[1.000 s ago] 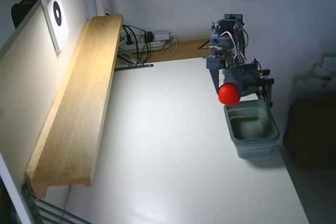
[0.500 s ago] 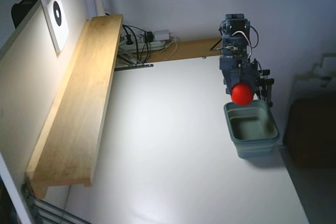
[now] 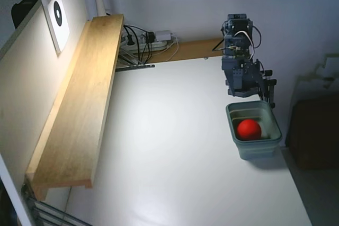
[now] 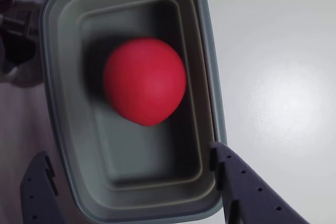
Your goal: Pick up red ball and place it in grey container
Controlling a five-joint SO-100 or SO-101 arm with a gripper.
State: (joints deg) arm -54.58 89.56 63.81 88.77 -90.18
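The red ball (image 3: pixel 249 129) (image 4: pixel 144 80) is inside the grey container (image 3: pixel 271 117) (image 4: pixel 207 66), blurred in the wrist view. The container stands at the right edge of the white table in the fixed view. My gripper (image 3: pixel 244 92) (image 4: pixel 131 182) hangs above the container's far end, open, its two dark fingers (image 4: pixel 239 184) spread wide with nothing between them. In the wrist view the fingers frame the near rim of the container from below.
A long wooden shelf (image 3: pixel 82 99) runs along the left wall. A power strip and cables (image 3: pixel 145 41) lie at the back of the white table (image 3: pixel 169 146). A dark box (image 3: pixel 315 130) stands off the table's right edge.
One second ago the ball was held in the gripper left of the container; the arm swung right over it, the gripper opened, and the ball dropped into the container.
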